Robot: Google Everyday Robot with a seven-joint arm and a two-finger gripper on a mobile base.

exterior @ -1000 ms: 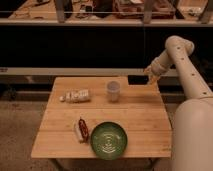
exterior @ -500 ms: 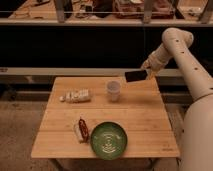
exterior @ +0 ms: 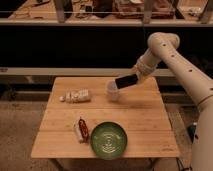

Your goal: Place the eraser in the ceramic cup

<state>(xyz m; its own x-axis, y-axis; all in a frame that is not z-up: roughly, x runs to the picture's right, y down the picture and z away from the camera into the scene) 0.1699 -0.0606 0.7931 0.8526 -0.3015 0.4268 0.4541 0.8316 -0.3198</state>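
The eraser (exterior: 126,80) is a flat black slab held in the air, tilted, with its left end just over the right rim of the ceramic cup (exterior: 113,92). The cup is small, pale and upright near the far edge of the wooden table (exterior: 145,122). My gripper (exterior: 137,76) is shut on the eraser's right end, at the tip of the white arm that reaches in from the right. The eraser is above the cup, not inside it.
A white bottle (exterior: 76,96) lies on its side at the table's far left. A red-and-white object (exterior: 81,129) lies near the front, beside a round green plate (exterior: 108,140). Behind the table runs a dark shelf wall.
The gripper lifted the eraser off the table's far right corner and carried it left, until it came over the cup.
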